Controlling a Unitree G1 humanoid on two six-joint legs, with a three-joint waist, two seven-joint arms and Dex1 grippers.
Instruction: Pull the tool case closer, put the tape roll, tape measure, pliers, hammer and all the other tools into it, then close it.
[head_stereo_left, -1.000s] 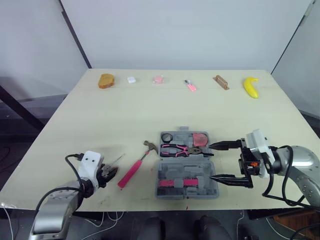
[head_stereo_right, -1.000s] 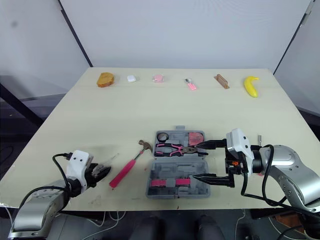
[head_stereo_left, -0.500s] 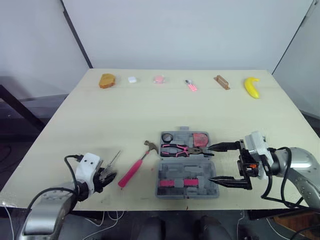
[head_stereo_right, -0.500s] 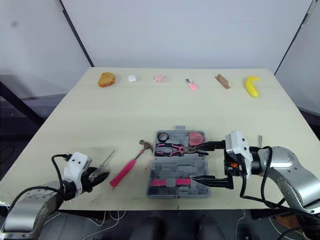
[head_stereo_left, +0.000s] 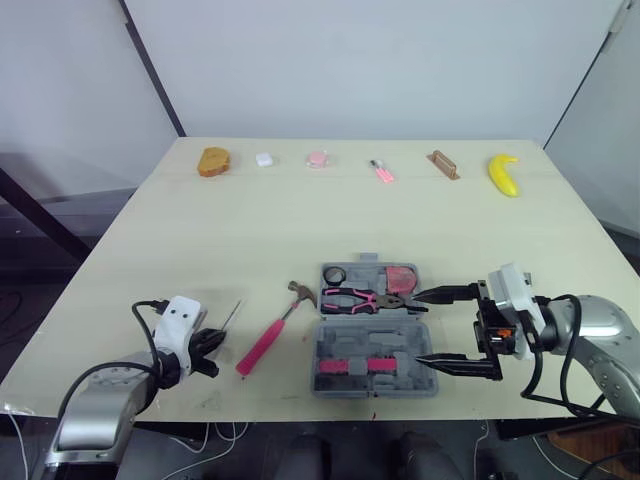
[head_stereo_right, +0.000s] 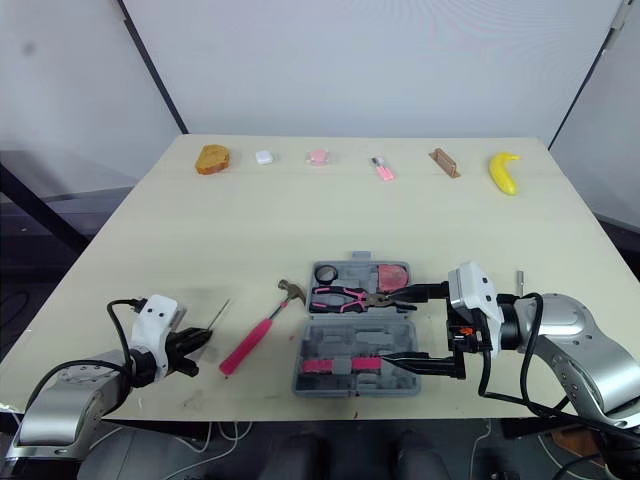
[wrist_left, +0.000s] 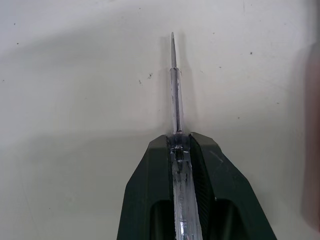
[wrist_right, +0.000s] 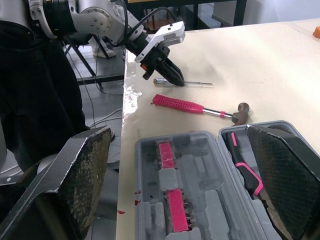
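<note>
A pale table (head_stereo_left: 300, 220) holds an open grey tool case (head_stereo_left: 345, 340), lying flat with both halves up. The right gripper (head_stereo_left: 420, 327) has its two black fingers spread wide and holds nothing. The case lies straight ahead of those fingers, and their tips reach just over its near side edge, one at each half.

Inside the half by the upper right finger sit the pliers (head_stereo_left: 352, 297), the pink tape measure (head_stereo_left: 400, 277) and the black tape roll (head_stereo_left: 334, 275).

The hammer (head_stereo_left: 268, 338), with a pink handle, lies on the table between the case and the left gripper (wrist_left: 178, 141), just beside the case. Its handle slants with the head end nearer the case.

The left gripper's fingers are closed on the clear handle of a thin screwdriver (wrist_left: 174, 90). The long axis of the screwdriver runs in line with the fingers, and its metal shaft sticks straight out past the fingertips, low over the table. Whether it touches the surface cannot be told.

From the left fingers the case lies off to the side, beyond the hammer, not where the shaft points. Carrying the screwdriver in likely means lifting it over the hammer and turning it to match a slot. The left arm is nearer the hammer, and the right arm is nearer the case.
</note>
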